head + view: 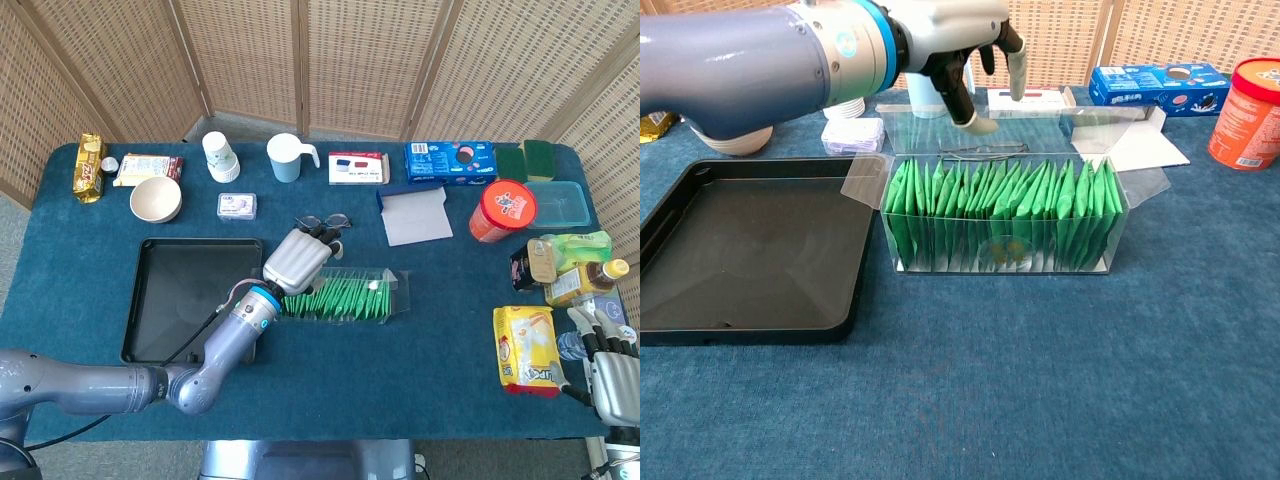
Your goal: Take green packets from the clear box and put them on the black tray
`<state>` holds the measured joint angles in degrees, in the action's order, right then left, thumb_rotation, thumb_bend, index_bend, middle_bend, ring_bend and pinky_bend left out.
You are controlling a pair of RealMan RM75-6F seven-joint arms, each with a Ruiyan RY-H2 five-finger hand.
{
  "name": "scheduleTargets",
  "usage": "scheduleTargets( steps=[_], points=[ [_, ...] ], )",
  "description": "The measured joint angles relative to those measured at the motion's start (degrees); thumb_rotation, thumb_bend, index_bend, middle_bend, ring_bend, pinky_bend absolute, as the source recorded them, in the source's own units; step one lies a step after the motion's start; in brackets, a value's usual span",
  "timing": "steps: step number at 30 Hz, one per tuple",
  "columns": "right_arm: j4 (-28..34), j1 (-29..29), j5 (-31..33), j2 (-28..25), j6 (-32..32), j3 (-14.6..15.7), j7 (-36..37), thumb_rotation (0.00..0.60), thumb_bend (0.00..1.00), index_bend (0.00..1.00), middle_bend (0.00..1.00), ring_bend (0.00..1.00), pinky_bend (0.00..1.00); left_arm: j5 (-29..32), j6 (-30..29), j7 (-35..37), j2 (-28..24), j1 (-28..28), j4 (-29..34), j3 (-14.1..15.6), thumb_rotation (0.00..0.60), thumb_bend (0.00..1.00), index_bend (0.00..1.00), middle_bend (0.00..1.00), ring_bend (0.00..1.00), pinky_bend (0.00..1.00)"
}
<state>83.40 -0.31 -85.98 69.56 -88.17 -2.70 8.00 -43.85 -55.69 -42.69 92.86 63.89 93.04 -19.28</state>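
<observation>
A clear box (385,296) (1110,240) in the middle of the table holds a row of several upright green packets (340,298) (1005,215). The black tray (165,295) (740,250) lies directly to its left, with nothing on it. My left hand (300,255) (960,45) hovers over the left end of the box, fingers spread and pointing forward, holding nothing. My right hand (605,355) hovers at the table's right edge with its fingers apart and nothing in it.
Along the back stand a bowl (155,199), a paper cup (220,155), a blue mug (287,157) and snack boxes (450,162). Glasses (322,222) lie behind the clear box. A red tub (502,211) and a yellow snack bag (527,348) sit to the right.
</observation>
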Motion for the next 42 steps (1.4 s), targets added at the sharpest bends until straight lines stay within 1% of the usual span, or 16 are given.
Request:
scheduleTargets(
  steps=[7, 10, 16, 20, 22, 26, 29, 33, 39, 42],
  points=[
    [-0.2, 0.0, 0.1, 0.0, 0.2, -0.1, 0.3, 0.56, 0.36, 0.11, 0.15, 0.07, 0.15, 1.2, 0.4, 3.7, -0.2, 0.5, -0.5, -0.7, 0.6, 0.3, 0.39, 0.21, 0.23, 0.35],
    [-0.2, 0.1, 0.1, 0.0, 0.4, -0.1, 0.3, 0.56, 0.36, 0.11, 0.15, 0.07, 0.15, 2.2, 0.8, 5.1, -0.3, 0.7, -0.8, -0.9, 0.6, 0.3, 0.41, 0.21, 0.23, 0.35],
    [-0.2, 0.1, 0.2, 0.1, 0.5, -0.2, 0.3, 0.561, 0.36, 0.11, 0.15, 0.07, 0.15, 3.4, 1.7, 6.4, -0.6, 1.2, -1.3, -0.8, 0.6, 0.3, 0.48, 0.21, 0.23, 0.35],
    [0.0, 0.0, 0.4, 0.1, 0.9, 0.0, 0.0, 0.56, 0.36, 0.11, 0.15, 0.07, 0.15, 4.2, 2.1, 7.8, -0.7, 1.6, -2.2, -1.0, 0.59, 0.3, 0.56, 0.24, 0.24, 0.35],
    [0.1, 0.0, 0.4, 0.2, 1.1, 0.1, 0.1, 0.559, 0.36, 0.11, 0.15, 0.07, 0.15, 4.4, 2.4, 9.1, -0.6, 1.6, -2.7, -1.3, 0.569, 0.3, 0.58, 0.25, 0.24, 0.35],
    [-0.1, -0.1, 0.6, 0.6, 1.4, 0.3, 0.2, 0.559, 0.36, 0.12, 0.15, 0.07, 0.15, 5.1, 3.5, 11.0, -0.5, 2.2, -4.2, -1.6, 0.502, 0.3, 0.61, 0.27, 0.24, 0.35],
    [-0.2, -0.2, 0.8, 0.7, 1.6, 0.4, 0.3, 0.56, 0.36, 0.12, 0.15, 0.07, 0.15, 6.4, 4.0, 11.4, -0.5, 2.8, -4.8, -1.6, 0.468, 0.29, 0.62, 0.27, 0.24, 0.35],
    [-0.3, -0.2, 0.9, 0.8, 1.8, 0.4, 0.4, 0.56, 0.36, 0.12, 0.15, 0.07, 0.15, 8.7, 4.7, 11.6, -0.6, 3.5, -5.7, -1.6, 0.392, 0.27, 0.62, 0.27, 0.24, 0.35],
    [-0.3, -0.1, 0.8, 1.0, 2.0, 0.4, 0.3, 0.561, 0.36, 0.12, 0.15, 0.07, 0.15, 12.5, 6.2, 12.6, -0.7, 4.5, -7.1, -1.5, 0.328, 0.27, 0.62, 0.27, 0.24, 0.35],
    [-0.3, -0.1, 0.9, 1.0, 2.0, 0.3, 0.3, 0.559, 0.36, 0.12, 0.15, 0.07, 0.15, 13.9, 6.7, 12.6, -0.9, 4.9, -7.7, -1.2, 0.308, 0.26, 0.62, 0.27, 0.24, 0.35]
  ],
)
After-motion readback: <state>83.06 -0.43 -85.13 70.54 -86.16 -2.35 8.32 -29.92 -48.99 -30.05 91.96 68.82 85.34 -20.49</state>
